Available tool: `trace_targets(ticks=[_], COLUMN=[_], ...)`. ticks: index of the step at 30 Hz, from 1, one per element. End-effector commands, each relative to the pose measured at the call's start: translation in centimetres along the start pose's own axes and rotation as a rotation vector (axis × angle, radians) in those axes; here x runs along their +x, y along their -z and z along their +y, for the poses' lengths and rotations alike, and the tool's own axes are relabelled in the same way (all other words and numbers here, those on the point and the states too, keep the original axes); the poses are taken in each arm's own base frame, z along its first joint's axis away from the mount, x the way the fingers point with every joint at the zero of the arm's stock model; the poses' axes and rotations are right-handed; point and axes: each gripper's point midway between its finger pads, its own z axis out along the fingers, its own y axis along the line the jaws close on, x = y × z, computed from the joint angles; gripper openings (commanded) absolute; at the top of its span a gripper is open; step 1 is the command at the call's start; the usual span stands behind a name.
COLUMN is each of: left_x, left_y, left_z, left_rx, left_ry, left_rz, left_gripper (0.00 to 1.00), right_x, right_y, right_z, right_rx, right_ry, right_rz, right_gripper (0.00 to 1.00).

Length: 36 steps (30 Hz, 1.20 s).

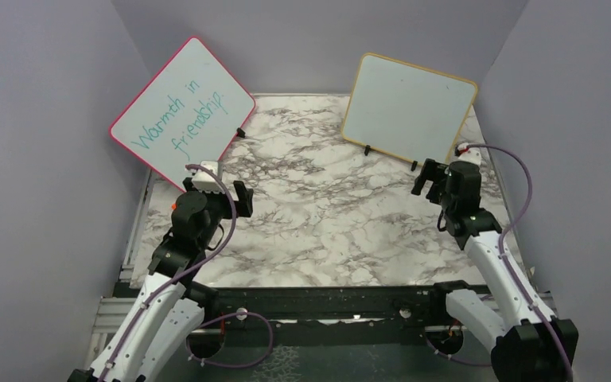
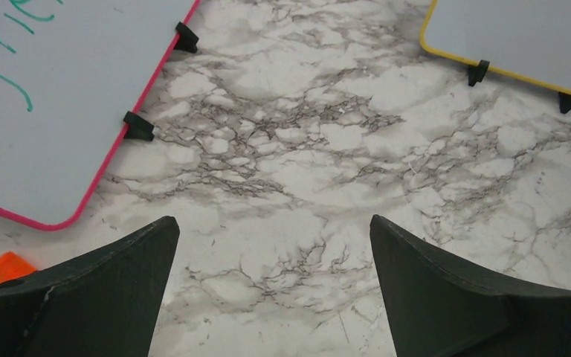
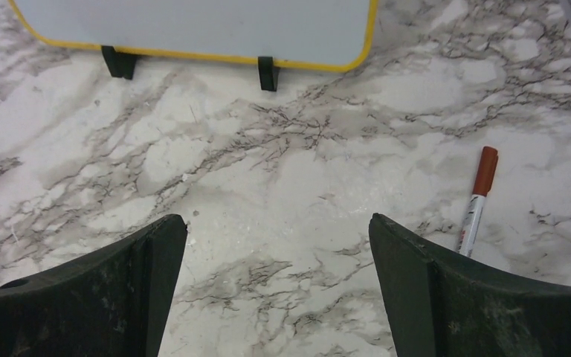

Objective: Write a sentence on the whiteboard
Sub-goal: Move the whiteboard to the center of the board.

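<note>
Small rectangular whiteboard with yellow-tan frame (image 1: 408, 107): propped on two black feet at the far right of the marble-patterned worktop (image 1: 318, 215). Face blank; no sentence on it, so all the writing is outstanding.
Red-capped white marker (image 3: 476, 199): lying flat on the worktop, beside the right pincer (image 3: 277, 223), untouched.
Right pincer: wide open, empty, near the board's lower edge.
Left pincer (image 2: 275, 223): wide open, empty, near the pink-framed whiteboard with teal writing (image 1: 183, 111).
Room: bare marble between the boards. The grey enclosure wall (image 1: 573, 119) stands close behind and right of the yellow-tan board, likely crowding approach there.
</note>
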Motion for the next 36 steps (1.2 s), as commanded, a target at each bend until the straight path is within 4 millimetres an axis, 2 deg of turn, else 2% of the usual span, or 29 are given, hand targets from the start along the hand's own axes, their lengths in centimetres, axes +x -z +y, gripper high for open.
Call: trace_targets(ticks=[1,8,16,19,27,36], left_x=[0.5,2.5,5.0,5.3,5.2,5.1], left_y=[-0.7,-1.6,-2.1,-2.5,-2.7,-2.9], left_z=[-0.1,0.7,1.1,1.1,1.4,1.1], left_rx=[-0.014,-0.075,-0.11,-0.111,-0.128,-0.102], left_ry=[0.039,0.043,0.038,0.029,0.015,0.0], left_rz=[0.053,0.158,0.268,0.299,0.296,0.292], left_gripper=[0.99,0.99,0.99,0.99,0.99,0.99], right_x=[-1.3,0.1,1.1,1.5,3.0,3.6], right_y=[-2.4,-7.5,-13.6,-15.3,-18.5,-20.0], right_z=[0.6,0.2,0.7,1.1,0.9,1.2], right_rx=[0.017,0.125,0.188,0.203,0.246,0.211], right_ry=[-0.04,-0.03,-0.022,-0.025,-0.023,0.041], right_rz=[-0.01,0.068,0.122,0.14,0.156,0.15], right_gripper=[0.97,0.89,0.69,0.62,0.48,0.34])
